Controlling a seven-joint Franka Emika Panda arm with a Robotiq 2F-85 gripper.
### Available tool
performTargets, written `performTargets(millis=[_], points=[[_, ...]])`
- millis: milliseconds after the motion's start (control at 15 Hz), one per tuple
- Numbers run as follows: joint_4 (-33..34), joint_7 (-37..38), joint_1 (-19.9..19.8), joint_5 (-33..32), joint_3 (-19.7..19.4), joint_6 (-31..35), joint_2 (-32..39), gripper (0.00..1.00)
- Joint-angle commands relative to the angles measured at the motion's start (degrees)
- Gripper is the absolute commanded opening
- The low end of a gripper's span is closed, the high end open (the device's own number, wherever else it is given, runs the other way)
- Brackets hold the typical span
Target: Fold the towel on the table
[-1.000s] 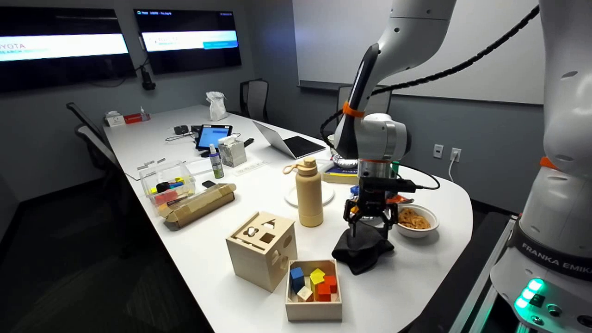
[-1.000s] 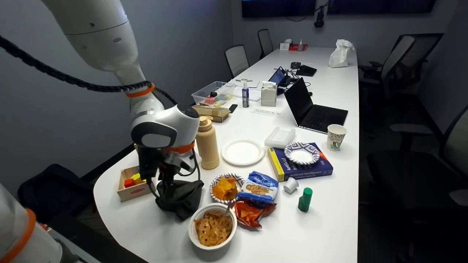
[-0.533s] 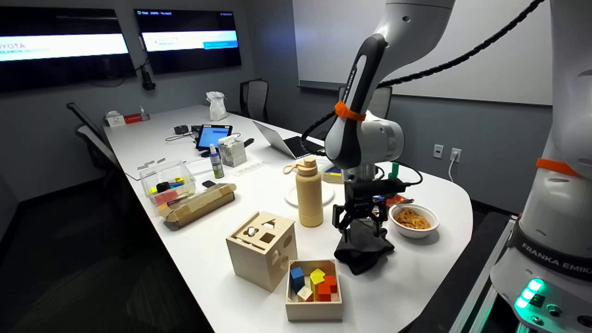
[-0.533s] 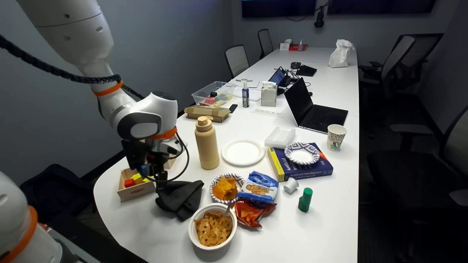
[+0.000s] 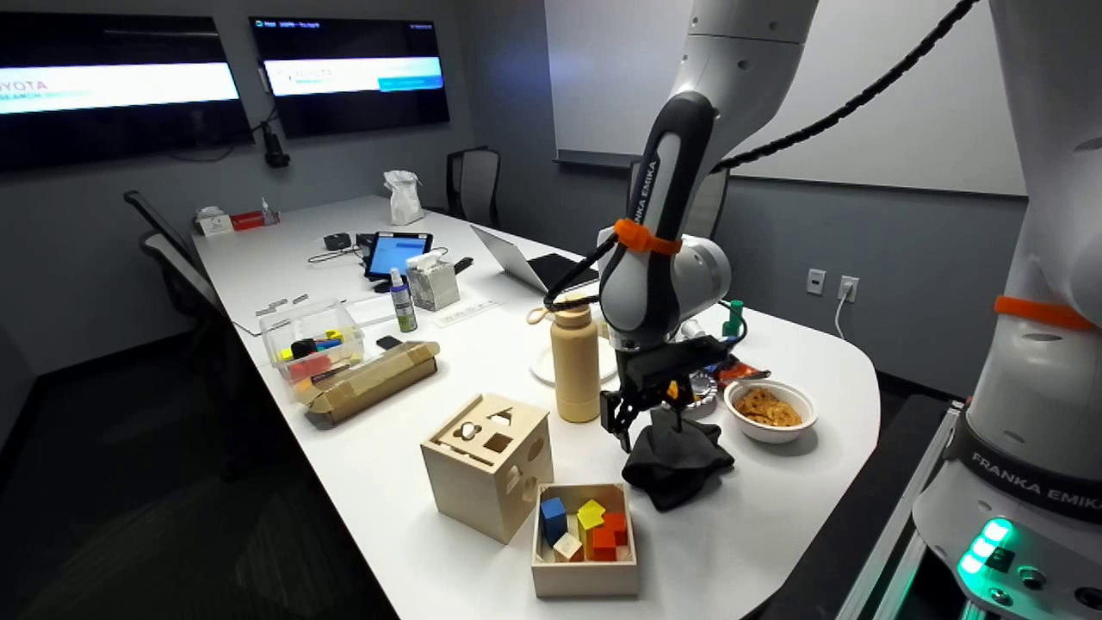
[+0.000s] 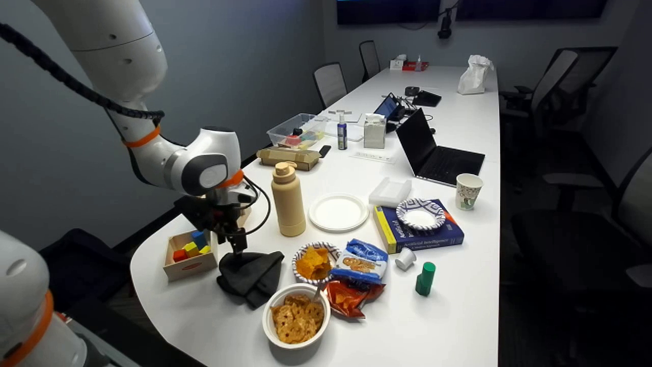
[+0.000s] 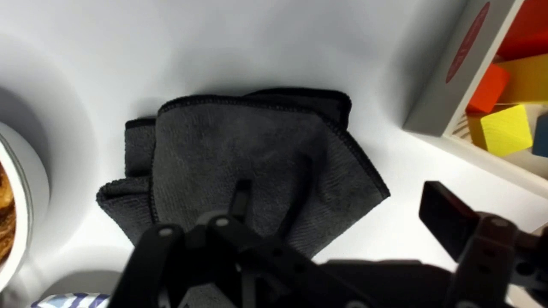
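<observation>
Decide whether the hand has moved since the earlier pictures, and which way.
Yes: in an exterior view, the hand has shifted leftward in the picture, towards the unmoved bottle.

I'm remoted into an office meeting room: long surface [image 6: 407,326], chairs [image 6: 330,85] beside it, screens [image 5: 349,77] beyond it, laptop [image 6: 442,162] on it.

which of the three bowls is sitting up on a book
It's the patterned bowl atop the blue book near the paper cup. The chip bowl, also patterned, and the plain white bowl of brown snacks stand directly on the table.
</observation>
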Motion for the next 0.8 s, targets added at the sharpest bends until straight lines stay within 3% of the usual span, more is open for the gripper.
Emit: performTargets(millis=[0,267,333,400,467,733], points=[[5.0,1.2,1.8,-3.6,-1.4,-0.7,5.5,1.00],[8.9,0.6,2.2,-3.9,-1.3,-2.0,9.5,1.00],[9.8,0.4,2.3,-3.9,-1.3,-2.4,10.4,0.75],[10.5,0.3,2.4,-3.9,-1.3,-2.7,11.1,0.75],[10.9,0.2,2.5,-3.9,-1.3,-2.9,11.5,0.68],[11.6,-0.6,2.0,-3.1,-0.5,-4.5,11.9,0.35]])
